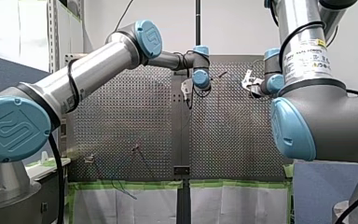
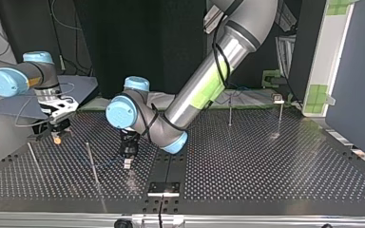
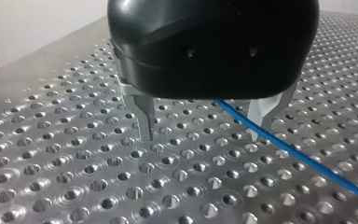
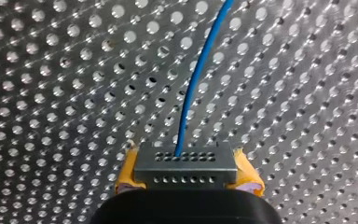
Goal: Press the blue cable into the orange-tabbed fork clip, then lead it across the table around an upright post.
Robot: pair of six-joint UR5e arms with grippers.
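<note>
Blue cable (image 4: 193, 88) comes out at twelve o'clock from my right gripper (image 4: 185, 168), which is closed on it, yellow pads (image 4: 126, 175) showing. My left gripper (image 3: 205, 133) is down at the perforated table (image 3: 74, 186), metal fingers (image 3: 144, 119) wide apart and holding nothing, the cable crossing close by one finger. In the top view, an upright post (image 2: 91, 159) stands at its nine o'clock.

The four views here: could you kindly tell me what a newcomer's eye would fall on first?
The blue cable stands out: in the left wrist view it runs over the perforated table between the open metal fingers of my left gripper. In the right wrist view it leads straight away from my right gripper. In the top view my left arm slants boldly across the middle.
</note>
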